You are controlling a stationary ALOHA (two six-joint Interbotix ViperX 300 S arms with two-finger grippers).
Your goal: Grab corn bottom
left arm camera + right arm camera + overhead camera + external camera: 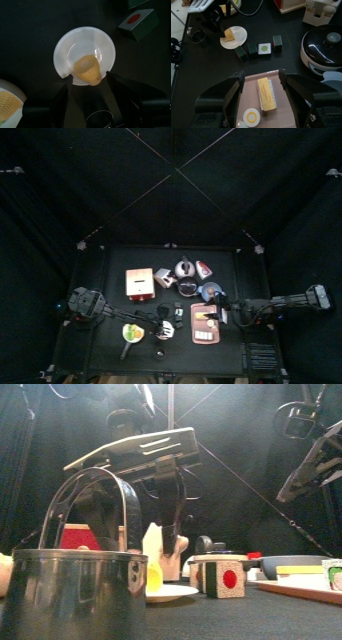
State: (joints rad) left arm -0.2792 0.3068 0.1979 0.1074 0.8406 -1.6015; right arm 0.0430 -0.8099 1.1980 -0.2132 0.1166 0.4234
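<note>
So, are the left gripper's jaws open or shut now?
Open. The left gripper holds its jaws wide apart, either side of the corn piece on the white plate, gripping nothing.

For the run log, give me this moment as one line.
left hand: open, above corn piece on white plate | corn: not gripped | right hand: open, over tray

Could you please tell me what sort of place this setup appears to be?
Most likely a robot test pen for toy-kitchen tasks: black curtains enclose a small black table holding play food, such as a corn piece on a white plate and a toy pot.
</note>
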